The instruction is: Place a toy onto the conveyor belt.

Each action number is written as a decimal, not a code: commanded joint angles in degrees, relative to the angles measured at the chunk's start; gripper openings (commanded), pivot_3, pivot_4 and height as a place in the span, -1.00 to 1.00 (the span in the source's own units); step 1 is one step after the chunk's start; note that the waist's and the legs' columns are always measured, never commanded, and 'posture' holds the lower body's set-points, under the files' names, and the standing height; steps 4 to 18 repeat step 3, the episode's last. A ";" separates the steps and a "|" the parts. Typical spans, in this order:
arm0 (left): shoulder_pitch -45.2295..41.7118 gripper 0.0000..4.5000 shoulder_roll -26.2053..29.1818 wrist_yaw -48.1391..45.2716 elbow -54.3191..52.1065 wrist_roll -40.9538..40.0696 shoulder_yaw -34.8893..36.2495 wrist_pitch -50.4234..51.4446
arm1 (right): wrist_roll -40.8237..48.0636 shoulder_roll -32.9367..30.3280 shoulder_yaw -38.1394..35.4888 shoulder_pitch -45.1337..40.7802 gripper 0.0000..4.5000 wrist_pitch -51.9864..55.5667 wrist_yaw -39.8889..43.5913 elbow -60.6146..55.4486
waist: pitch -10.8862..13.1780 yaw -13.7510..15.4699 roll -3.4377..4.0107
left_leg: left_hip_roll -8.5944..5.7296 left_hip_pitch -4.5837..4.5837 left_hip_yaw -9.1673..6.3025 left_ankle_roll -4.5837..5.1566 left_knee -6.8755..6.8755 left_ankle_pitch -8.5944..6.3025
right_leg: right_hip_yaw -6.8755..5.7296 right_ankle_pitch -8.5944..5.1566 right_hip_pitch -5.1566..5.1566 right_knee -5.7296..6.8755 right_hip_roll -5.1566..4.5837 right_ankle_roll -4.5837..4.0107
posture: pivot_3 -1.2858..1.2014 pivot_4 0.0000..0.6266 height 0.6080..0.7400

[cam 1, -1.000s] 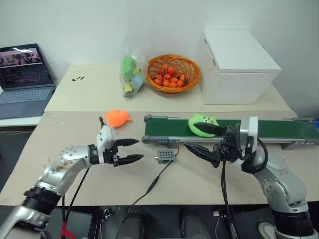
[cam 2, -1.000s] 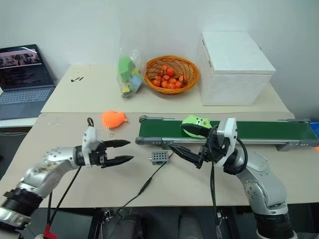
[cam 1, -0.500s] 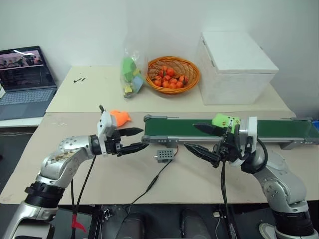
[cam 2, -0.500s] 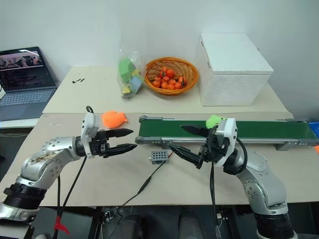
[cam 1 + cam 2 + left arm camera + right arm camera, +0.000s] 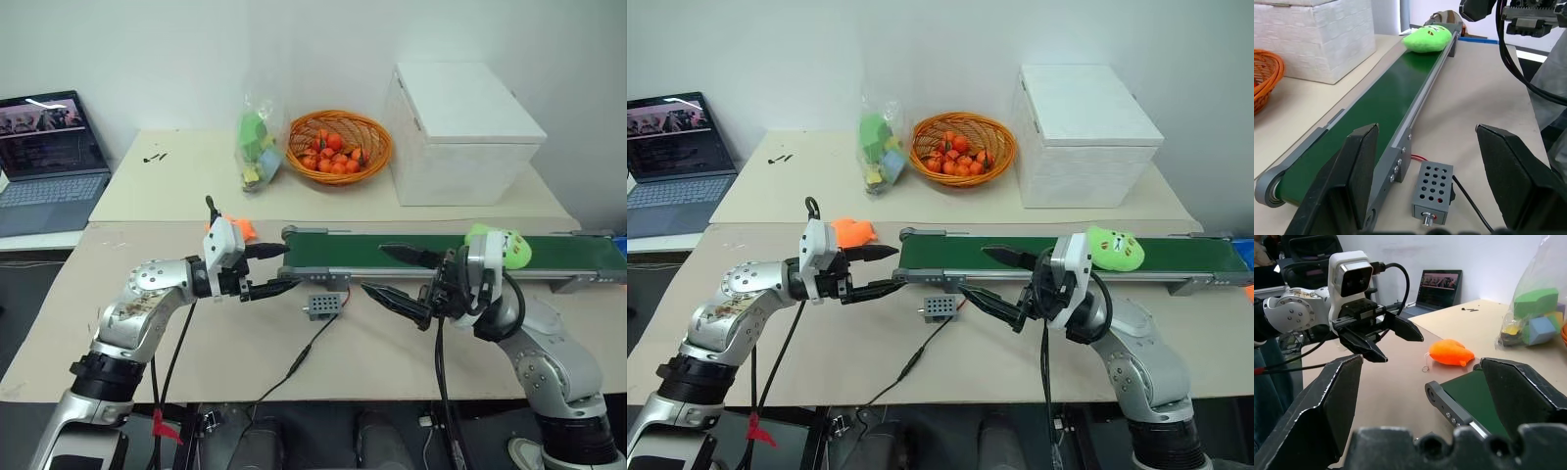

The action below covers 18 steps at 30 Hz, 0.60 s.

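Observation:
The toy (image 5: 500, 247), a lime-green plush blob with a small face, lies on the dark-green conveyor belt (image 5: 362, 252) near its right end; it also shows far along the belt (image 5: 1366, 107) as the toy (image 5: 1427, 38). My right gripper (image 5: 377, 269) hovers open and empty in front of the belt's middle, to the left of the toy and apart from it. My left gripper (image 5: 279, 266) is open and empty beside the belt's left roller, pointing right along it.
An orange plush toy (image 5: 233, 227) lies behind my left gripper. A small grey control box (image 5: 325, 306) with a cable sits in front of the belt. At the back stand a bag of toys (image 5: 257, 147), a basket of oranges (image 5: 340, 145), a white box (image 5: 465, 132) and a laptop (image 5: 49, 147).
The toy has ridden right along the belt from its middle to near its right end. My left gripper has rolled and shifted slightly toward the belt's left end. The right arm kept still.

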 commanded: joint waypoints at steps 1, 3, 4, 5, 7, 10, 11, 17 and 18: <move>-0.95 0.50 -0.38 -1.03 -0.92 0.51 1.35 -0.25 | 0.91 -0.21 -0.79 -0.09 1.00 -0.21 0.05 -1.39 | 0.00 -0.01 0.00 | 0.00 0.00 0.01 0.00 0.00 0.00 | 0.00 0.00 0.00 0.00 0.00 0.00 | 0.03 -0.52 0.80; -0.80 0.50 -0.81 -1.25 -1.12 -0.01 1.65 0.41 | 0.87 -0.20 -0.77 -0.04 1.00 -0.25 0.09 -1.37 | 0.00 0.00 0.00 | 0.00 0.00 -0.01 0.00 0.00 0.00 | 0.00 0.00 0.00 0.00 0.00 0.00 | 0.03 -0.52 0.80; -0.80 0.50 -0.81 -1.25 -1.12 -0.01 1.65 0.41 | 0.87 -0.20 -0.77 -0.04 1.00 -0.25 0.09 -1.37 | 0.00 0.00 0.00 | 0.00 0.00 -0.01 0.00 0.00 0.00 | 0.00 0.00 0.00 0.00 0.00 0.00 | 0.03 -0.52 0.80; -0.80 0.50 -0.81 -1.25 -1.12 -0.01 1.65 0.41 | 0.87 -0.20 -0.77 -0.04 1.00 -0.25 0.09 -1.37 | 0.00 0.00 0.00 | 0.00 0.00 -0.01 0.00 0.00 0.00 | 0.00 0.00 0.00 0.00 0.00 0.00 | 0.03 -0.52 0.80; -0.80 0.50 -0.81 -1.25 -1.12 -0.01 1.65 0.41 | 0.87 -0.20 -0.77 -0.04 1.00 -0.25 0.09 -1.37 | 0.00 0.00 0.00 | 0.00 0.00 -0.01 0.00 0.00 0.00 | 0.00 0.00 0.00 0.00 0.00 0.00 | 0.03 -0.52 0.80; -0.80 0.50 -0.81 -1.25 -1.12 -0.01 1.65 0.41 | 0.87 -0.20 -0.77 -0.04 1.00 -0.25 0.09 -1.37 | 0.00 0.00 0.00 | 0.00 0.00 -0.01 0.00 0.00 0.00 | 0.00 0.00 0.00 0.00 0.00 0.00 | 0.03 -0.52 0.80; -0.80 0.50 -0.81 -1.25 -1.12 -0.01 1.65 0.41 | 0.87 -0.20 -0.77 -0.04 1.00 -0.25 0.09 -1.37 | 0.00 0.00 0.00 | 0.00 0.00 -0.01 0.00 0.00 0.00 | 0.00 0.00 0.00 0.00 0.00 0.00 | 0.03 -0.52 0.80; -0.80 0.50 -0.81 -1.25 -1.12 -0.01 1.65 0.41 | 0.87 -0.20 -0.77 -0.04 1.00 -0.25 0.09 -1.37 | 0.00 0.00 0.00 | 0.00 0.00 -0.01 0.00 0.00 0.00 | 0.00 0.00 0.00 0.00 0.00 0.00 | 0.03 -0.52 0.80; -0.80 0.50 -0.81 -1.25 -1.12 -0.01 1.65 0.41 | 0.87 -0.20 -0.77 -0.04 1.00 -0.25 0.09 -1.37 | 0.00 0.00 0.00 | 0.00 0.00 -0.01 0.00 0.00 0.00 | 0.00 0.00 0.00 0.00 0.00 0.00 | 0.03 -0.52 0.80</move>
